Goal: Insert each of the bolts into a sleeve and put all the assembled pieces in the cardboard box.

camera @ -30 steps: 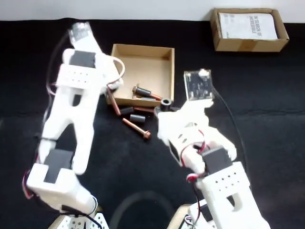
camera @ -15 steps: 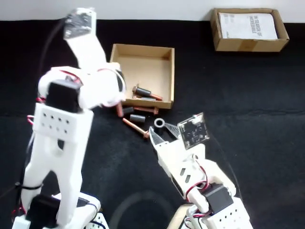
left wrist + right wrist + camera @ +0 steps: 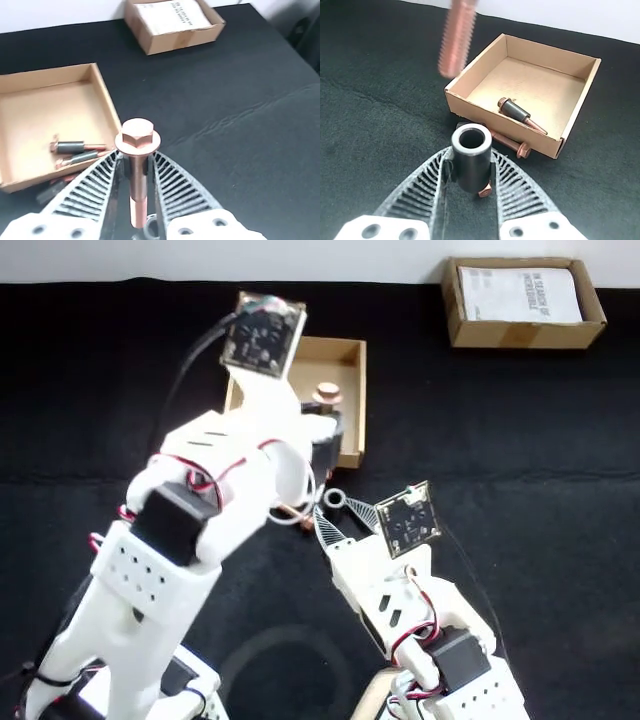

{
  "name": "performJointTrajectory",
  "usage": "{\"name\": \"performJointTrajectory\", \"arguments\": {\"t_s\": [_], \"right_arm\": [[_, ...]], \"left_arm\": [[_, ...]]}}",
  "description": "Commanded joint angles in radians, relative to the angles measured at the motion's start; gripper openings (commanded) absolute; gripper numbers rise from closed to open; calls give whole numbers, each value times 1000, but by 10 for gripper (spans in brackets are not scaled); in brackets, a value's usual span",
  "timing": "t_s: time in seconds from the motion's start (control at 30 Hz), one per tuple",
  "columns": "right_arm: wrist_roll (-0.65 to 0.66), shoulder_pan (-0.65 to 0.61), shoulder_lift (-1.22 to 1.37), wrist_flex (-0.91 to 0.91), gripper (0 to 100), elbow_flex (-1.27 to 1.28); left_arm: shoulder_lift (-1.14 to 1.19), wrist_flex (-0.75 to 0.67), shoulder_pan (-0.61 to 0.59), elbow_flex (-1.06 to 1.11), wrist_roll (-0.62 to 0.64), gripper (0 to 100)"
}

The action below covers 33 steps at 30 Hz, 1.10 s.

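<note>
Right wrist view: my right jaws grip the sleeve (image 3: 471, 160) bore-up so the left jaws' clamped bolt (image 3: 136, 165) can enter.

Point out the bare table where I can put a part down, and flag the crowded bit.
Bare: the table between the cardboard box and the far box with a booklet, and the stretch right of the right arm. Crowded: around the cardboard box's front wall, where a loose bolt lies and the left claw and right claw hold parts.
</note>
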Motion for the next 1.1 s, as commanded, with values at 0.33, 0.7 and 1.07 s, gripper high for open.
{"name": "performJointTrajectory", "arguments": {"t_s": [0.33, 0.7, 1.07], "right_arm": [[8, -4, -16, -18, 7, -4], [8, -4, -15, -16, 7, 4], [8, 44, -15, -19, 7, 5]], "left_arm": [[-74, -91, 47, 142, 0, 9], [-74, -221, 104, 246, 2, 9], [-185, -180, 117, 317, 0, 9]]}}
